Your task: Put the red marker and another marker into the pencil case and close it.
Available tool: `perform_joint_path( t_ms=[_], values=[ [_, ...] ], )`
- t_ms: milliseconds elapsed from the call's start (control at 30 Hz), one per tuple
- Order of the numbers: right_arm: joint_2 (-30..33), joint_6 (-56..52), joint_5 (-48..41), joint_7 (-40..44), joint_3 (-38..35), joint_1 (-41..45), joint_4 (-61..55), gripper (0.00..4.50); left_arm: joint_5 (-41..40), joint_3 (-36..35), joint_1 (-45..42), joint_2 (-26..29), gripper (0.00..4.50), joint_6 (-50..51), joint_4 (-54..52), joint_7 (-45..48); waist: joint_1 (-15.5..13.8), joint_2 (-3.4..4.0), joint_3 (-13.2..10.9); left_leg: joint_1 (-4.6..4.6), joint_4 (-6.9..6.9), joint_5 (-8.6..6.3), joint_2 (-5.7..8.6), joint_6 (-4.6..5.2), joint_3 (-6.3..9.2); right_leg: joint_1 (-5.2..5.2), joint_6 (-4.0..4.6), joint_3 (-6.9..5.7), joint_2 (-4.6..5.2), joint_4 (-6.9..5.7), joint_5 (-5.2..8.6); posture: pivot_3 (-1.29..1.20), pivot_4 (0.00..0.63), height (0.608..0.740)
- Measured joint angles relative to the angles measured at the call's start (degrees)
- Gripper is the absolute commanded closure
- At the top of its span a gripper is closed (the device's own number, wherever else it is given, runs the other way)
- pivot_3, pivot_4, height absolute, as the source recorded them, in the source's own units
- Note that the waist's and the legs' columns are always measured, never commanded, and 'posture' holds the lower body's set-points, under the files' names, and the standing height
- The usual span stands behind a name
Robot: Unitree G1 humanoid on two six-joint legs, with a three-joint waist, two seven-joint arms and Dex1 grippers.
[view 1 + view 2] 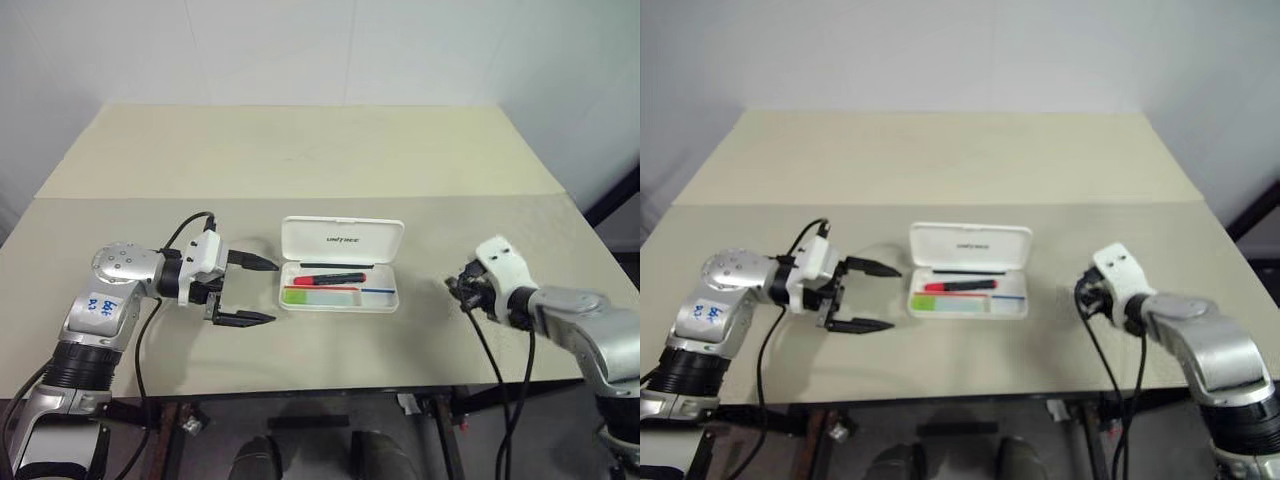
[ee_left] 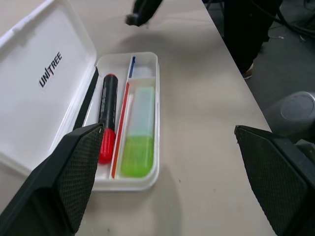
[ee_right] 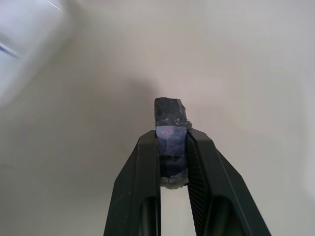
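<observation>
The white pencil case (image 1: 342,238) lies open at the table's middle, its lid tilted back. In its tray rest the red marker (image 1: 330,278), red with a black end, and beside it the light green marker (image 2: 139,132). My left gripper (image 1: 272,291) stands open just left of the case, its fingers pointing at the tray and apart from it. To the right of the case, above the table, my right gripper (image 3: 172,140) is shut on a small grey-purple stub (image 3: 170,115).
A thin red-blue stripe (image 1: 350,290) runs along the tray's divider. The beige table (image 1: 300,150) stretches far behind the case. Its front edge lies close below both grippers, and cables hang from both arms.
</observation>
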State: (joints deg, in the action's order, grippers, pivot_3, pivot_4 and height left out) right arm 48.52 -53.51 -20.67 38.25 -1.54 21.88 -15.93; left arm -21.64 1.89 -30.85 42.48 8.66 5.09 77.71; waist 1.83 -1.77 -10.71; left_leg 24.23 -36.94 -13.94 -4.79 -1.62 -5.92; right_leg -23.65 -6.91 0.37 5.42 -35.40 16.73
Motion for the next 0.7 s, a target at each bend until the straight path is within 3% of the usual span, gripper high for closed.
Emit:
perform_joint_path(
  t_ms=[133,333,700],
  values=[
    [1.83,12.26,0.16,13.39,4.68,4.35,5.64,3.97,-0.09,-0.94,0.21,0.31,0.0,0.0,-0.13,-0.26,-0.06,0.01,0.0,0.01,0.08,-0.03,-0.05,-0.11,0.02,-0.09,-0.09,-0.01,-0.08,-0.12,0.12,0.0,0.15,0.74],
    [-0.88,22.79,0.14,29.95,11.77,15.76,12.51,3.97,-0.25,-1.9,1.45,1.05,0.0,0.18,-1.42,-0.98,-0.23,0.12,-0.07,0.02,0.04,-0.05,-0.06,-0.14,-0.01,-0.11,-0.08,-0.02,-0.06,-0.14,0.14,0.0,0.15,0.74],
    [-4.08,30.49,6.02,40.02,19.67,18.82,19.2,3.97,-0.83,-3.93,5.03,2.66,0.0,2.34,-5.32,-2.76,-0.26,0.12,-0.07,0.03,-0.07,-0.12,-0.06,-0.14,-0.04,-0.13,0.0,-0.03,-0.03,-0.24,0.19,0.0,0.15,0.74]
  ],
)
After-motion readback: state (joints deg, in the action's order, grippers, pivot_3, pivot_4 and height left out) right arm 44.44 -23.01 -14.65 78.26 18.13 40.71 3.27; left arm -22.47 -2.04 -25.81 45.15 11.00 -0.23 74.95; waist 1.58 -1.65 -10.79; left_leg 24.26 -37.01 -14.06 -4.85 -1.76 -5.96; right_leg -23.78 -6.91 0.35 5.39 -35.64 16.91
